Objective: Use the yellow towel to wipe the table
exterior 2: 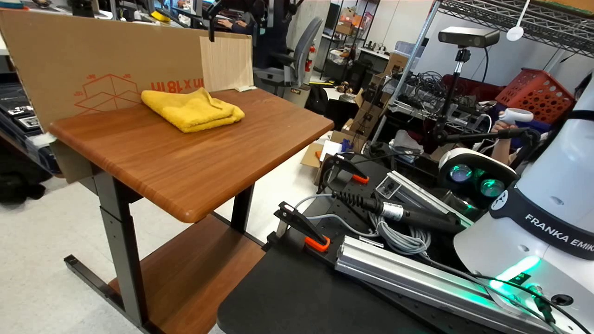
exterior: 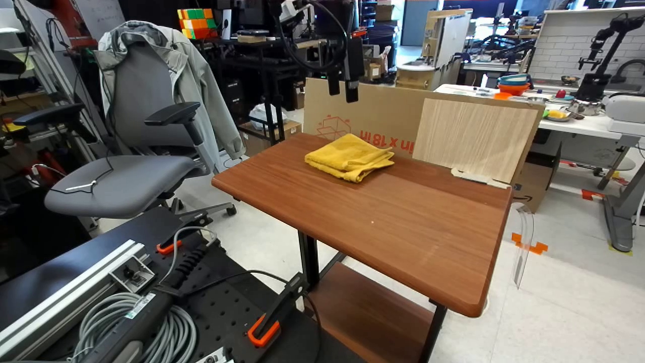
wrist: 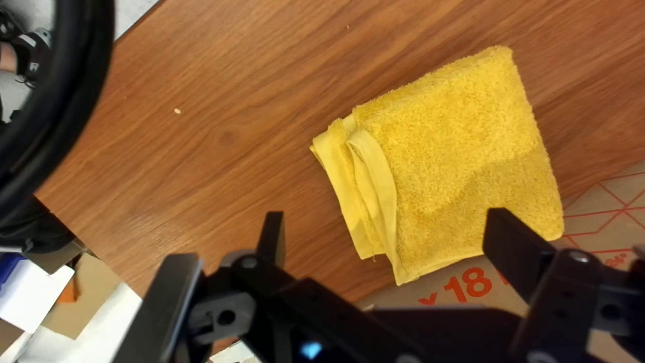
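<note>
- So the yellow towel [wrist: 458, 151] is lying on the table [wrist: 216, 151], close to the long edge where the cardboard sheet [exterior: 373, 105] stands. It's folded into a few loose layers, hems bunched along one side.
- My gripper [wrist: 386, 222] is up above the table with its jaws spread wide apart on the wrist cam.
- There's a tiny pale speck [wrist: 177, 111] on the bare part of the table too. Honestly, it's too small on my feed to say what it is.
- That cardboard sheet is upright along the table's long edge in both exterior views, red print upside down.
- A light wood-grain panel [exterior: 471, 136] stands right in front of the cardboard, near a corner of the table.
- Below the table's top I can see a brown lower shelf [exterior 2: 199, 273].
- Past one end of the table there's a grey office chair [exterior: 138, 111] with a light jacket [exterior: 204, 91] over its back.
- Across the table from the cardboard I've got the black bench [exterior 2: 278, 297]: black-and-orange clamps [exterior 2: 301, 222] on it, a coil of grey cable [exterior 2: 401, 239], and the white robot base [exterior 2: 515, 246] farthest from the table.
</note>
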You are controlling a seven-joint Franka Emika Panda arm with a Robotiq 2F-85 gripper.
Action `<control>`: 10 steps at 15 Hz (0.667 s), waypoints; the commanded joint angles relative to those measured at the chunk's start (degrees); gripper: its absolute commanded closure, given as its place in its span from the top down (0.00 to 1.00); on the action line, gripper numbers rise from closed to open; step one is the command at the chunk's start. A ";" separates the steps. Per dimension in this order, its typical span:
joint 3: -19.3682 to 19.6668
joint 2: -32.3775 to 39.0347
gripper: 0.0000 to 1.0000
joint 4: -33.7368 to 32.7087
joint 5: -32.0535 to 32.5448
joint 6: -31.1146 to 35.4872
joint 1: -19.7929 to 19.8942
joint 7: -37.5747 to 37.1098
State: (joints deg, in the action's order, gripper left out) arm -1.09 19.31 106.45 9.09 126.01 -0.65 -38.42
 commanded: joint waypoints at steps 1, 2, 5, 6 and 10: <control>1.90 -0.02 1.00 -0.26 -0.80 -0.10 -1.85 0.47; 1.88 -0.02 1.00 -0.36 -0.80 -0.11 -1.92 0.37; 1.76 5.69 1.00 -4.26 -2.39 1.71 -3.27 -2.82; 2.01 8.29 1.00 -6.45 -2.08 0.49 -4.12 -4.13; 3.33 20.43 1.00 -17.71 -2.97 -0.72 -7.12 -10.75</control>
State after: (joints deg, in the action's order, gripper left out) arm 0.40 29.63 99.81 7.90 126.89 -5.29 -45.35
